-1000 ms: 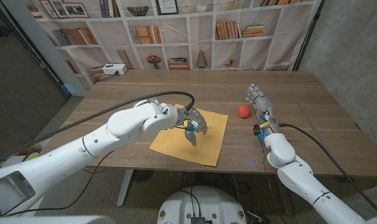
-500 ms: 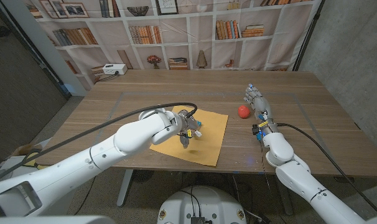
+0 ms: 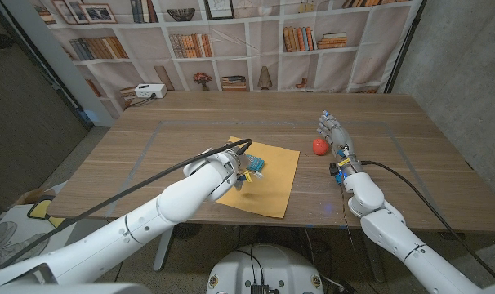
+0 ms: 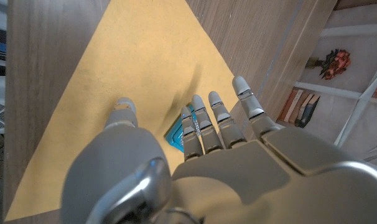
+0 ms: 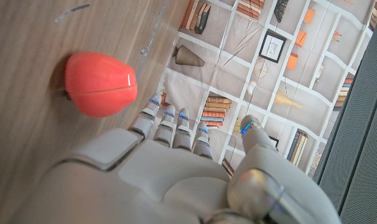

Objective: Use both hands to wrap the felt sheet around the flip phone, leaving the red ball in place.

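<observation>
Head view: the felt (image 3: 272, 175), a mustard-yellow sheet, lies flat on the table (image 3: 182, 131) near the front edge, set at an angle to that edge. The left hand (image 3: 241, 170) is over the sheet's left part. The phone (image 3: 255, 166), a small blue object, is just beside the fingertips on the felt; whether it is held cannot be told here. The ball (image 3: 319, 145) sits on bare wood, apart from the sheet's right corner. The right hand (image 3: 335, 131) stands just beside the ball on its right, fingers extended and holding nothing.

Left wrist view: the left hand (image 4: 195, 162) has fingers (image 4: 221, 118) reaching forward together and thumb set apart, over the felt (image 4: 114, 68). A blue edge of the phone (image 4: 175, 135) shows under the fingers; contact cannot be confirmed.

Right wrist view: the right hand (image 5: 170, 168) is empty, fingers straight, with the ball (image 5: 100, 84) close beside them, not touching.
</observation>
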Robot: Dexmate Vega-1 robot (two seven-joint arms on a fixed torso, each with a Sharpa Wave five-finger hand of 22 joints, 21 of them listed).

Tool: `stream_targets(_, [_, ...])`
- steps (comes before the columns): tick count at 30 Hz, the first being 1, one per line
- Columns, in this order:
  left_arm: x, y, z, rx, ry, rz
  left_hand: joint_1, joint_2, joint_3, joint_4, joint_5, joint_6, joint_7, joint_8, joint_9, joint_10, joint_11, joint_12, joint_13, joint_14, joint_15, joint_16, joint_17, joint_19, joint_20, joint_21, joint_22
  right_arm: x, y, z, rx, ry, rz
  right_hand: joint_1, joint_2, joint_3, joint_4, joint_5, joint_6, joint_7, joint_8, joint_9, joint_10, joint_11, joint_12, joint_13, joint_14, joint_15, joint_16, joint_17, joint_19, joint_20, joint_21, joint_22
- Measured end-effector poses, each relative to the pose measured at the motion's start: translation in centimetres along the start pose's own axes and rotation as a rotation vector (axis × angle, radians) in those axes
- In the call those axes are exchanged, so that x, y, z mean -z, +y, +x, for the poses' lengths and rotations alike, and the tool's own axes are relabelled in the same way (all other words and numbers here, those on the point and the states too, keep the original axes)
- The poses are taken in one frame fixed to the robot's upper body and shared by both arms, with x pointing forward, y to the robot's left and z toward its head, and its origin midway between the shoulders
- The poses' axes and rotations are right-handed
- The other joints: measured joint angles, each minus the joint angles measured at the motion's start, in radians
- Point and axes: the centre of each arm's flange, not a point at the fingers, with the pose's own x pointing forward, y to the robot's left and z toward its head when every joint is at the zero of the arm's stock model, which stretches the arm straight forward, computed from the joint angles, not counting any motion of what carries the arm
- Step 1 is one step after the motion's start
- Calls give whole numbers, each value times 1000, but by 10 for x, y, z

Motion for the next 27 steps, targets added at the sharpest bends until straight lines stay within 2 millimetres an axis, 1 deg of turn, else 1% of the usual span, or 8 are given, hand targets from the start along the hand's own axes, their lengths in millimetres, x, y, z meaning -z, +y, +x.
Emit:
stream_targets(2, [3, -6, -1, 17, 30, -53, -5, 5, -1, 1, 0, 3, 3, 0, 0, 5, 2, 6, 0, 14, 0, 1, -4, 13, 4, 0, -1, 1, 0, 3, -11, 3, 2, -3, 3, 0, 0, 0, 0, 0, 0, 0, 0, 0, 0, 0, 0, 0, 0, 0, 0, 0, 0, 0])
stream_targets(4, [4, -11, -3, 36, 48, -88, -5, 5, -1, 1, 0, 3, 3, 4, 0, 13, 0, 8, 0, 20, -5, 1, -7, 21, 0, 0, -3, 2, 0, 4, -21, 5, 5, -4, 4, 0, 0, 0, 0, 0, 0, 0, 0, 0, -5, 0, 0, 0, 0, 0, 0, 0, 0, 0])
stream_targets(6, [5, -16, -4, 56, 67, -113, -1, 1, 2, -2, 0, 9, -3, 4, -2, 17, -3, 11, 0, 26, -8, 1, -12, 21, -2, 0, -3, 2, 0, 7, -31, 5, 5, -4, 4, 0, 0, 0, 0, 0, 0, 0, 0, 0, -8, 0, 0, 0, 0, 0, 0, 0, 0, 0])
stream_targets(13, [6, -27, -11, 104, 120, -142, 52, -50, 2, -52, 0, 20, -14, 4, -3, 4, -28, 11, 0, 22, -12, -12, -27, 0, -24, -19, -3, 2, 0, 17, -62, 11, 0, -4, 4, 0, 0, 0, 0, 0, 0, 0, 0, 0, -8, 0, 0, 0, 0, 0, 0, 0, 0, 0])
stream_targets(16, [6, -30, -14, 117, 138, -139, 84, -59, 3, -70, 0, 12, -32, 4, -3, 1, -42, 11, 0, 17, -10, -17, -28, -9, -32, -29, -3, 3, 0, 21, -71, 13, 0, -4, 4, 0, 0, 0, 0, 0, 0, 0, 0, 0, -8, 0, 0, 0, 0, 0, 0, 0, 0, 0])
stream_targets(18, [5, -33, -16, 130, 150, -133, 99, -66, 4, -77, 5, 2, -42, 4, -3, -8, -51, 11, 0, 2, -10, -20, -28, -15, -38, -31, -3, 3, 0, 23, -78, 16, 0, -4, 4, 0, 0, 0, 0, 0, 0, 0, 0, 0, -8, 0, 0, 0, 0, 0, 0, 0, 0, 0])
stream_targets(20, [5, -35, -17, 142, 159, -123, 111, -72, -1, -82, 10, -17, -49, -1, -3, -26, -52, 11, 0, -18, -9, -29, -28, -30, -34, -42, -1, 4, 0, 24, -81, 18, 0, -4, 4, 0, 0, 0, 0, 0, 0, 0, 0, 0, -8, 0, 0, 0, 0, 0, 0, 0, 0, 0])
stream_targets(27, [3, -42, -18, 174, 185, -78, 140, -77, -10, -90, 27, -98, -51, -23, -3, -88, -55, -1, 3, -88, -6, -43, -25, -76, -48, -71, 0, 6, -1, 28, -88, 24, 0, -6, 7, 0, 0, 0, 6, 6, 0, 0, 7, 7, -8, 0, 0, 0, 0, 0, 0, 0, 0, 0])
